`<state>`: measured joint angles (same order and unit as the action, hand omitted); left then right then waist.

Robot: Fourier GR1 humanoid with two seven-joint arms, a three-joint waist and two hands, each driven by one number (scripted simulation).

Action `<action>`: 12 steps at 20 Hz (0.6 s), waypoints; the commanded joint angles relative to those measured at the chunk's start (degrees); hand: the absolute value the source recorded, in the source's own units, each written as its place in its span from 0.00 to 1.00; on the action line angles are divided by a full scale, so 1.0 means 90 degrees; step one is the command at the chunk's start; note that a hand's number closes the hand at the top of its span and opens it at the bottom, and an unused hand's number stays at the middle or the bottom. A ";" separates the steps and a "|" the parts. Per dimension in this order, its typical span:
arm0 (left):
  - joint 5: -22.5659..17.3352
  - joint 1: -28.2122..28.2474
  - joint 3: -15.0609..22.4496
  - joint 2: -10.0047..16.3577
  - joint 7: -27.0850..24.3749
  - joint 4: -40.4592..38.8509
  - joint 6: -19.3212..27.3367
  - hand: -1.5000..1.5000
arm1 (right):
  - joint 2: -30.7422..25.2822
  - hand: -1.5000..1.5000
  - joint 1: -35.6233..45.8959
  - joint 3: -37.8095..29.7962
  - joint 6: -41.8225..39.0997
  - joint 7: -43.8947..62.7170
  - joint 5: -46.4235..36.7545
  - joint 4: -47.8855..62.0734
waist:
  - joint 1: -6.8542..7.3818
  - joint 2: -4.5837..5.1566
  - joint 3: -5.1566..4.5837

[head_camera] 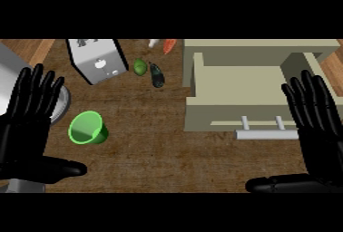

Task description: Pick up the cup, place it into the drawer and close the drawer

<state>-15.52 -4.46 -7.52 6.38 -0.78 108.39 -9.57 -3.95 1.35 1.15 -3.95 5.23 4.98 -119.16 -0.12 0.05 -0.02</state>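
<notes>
A green cup (88, 128) stands upright on the brown counter, its mouth facing up. The beige drawer (236, 117) stands pulled out at the right, its pale inside bare, with a light bar handle (266, 134) at its front. My left hand (25, 118) rests open at the left edge, fingers up, just left of the cup and apart from it. At the right edge my right hand (318, 131) is open too, fingers up, over the drawer's right side. Neither hand holds anything.
A grey and white box (98, 60) stands at the back left. A green fruit (139, 67), a dark vegetable (157, 76) and an orange one (169, 45) lie at the back. A metal sink rim (60, 105) shows at the left.
</notes>
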 commanded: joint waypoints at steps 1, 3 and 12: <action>-0.0179 -0.0241 0.0000 -0.0074 0.0369 0.0020 0.0198 0.00 | -0.0136 0.00 0.0155 -0.0146 -0.0200 0.0241 0.0245 -0.0083 | 0.0009 -0.0009 0.0003; -0.0053 -0.0301 -0.0007 -0.0067 0.0098 -0.0279 0.0141 0.00 | 0.0087 0.00 0.0450 0.0015 0.0009 -0.0079 -0.0094 0.0412 | 0.0017 -0.0005 0.0003; 0.0245 -0.0237 0.0308 -0.0291 0.0187 -0.0222 0.0451 0.00 | 0.0073 0.00 -0.0015 -0.0098 -0.0165 -0.0039 0.0113 -0.0027 | 0.0008 -0.0010 0.0003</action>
<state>-15.76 -7.71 -7.07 5.42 0.17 104.78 -7.81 -3.46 2.43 0.72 -4.96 5.72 5.59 -118.59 -0.05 -0.01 0.00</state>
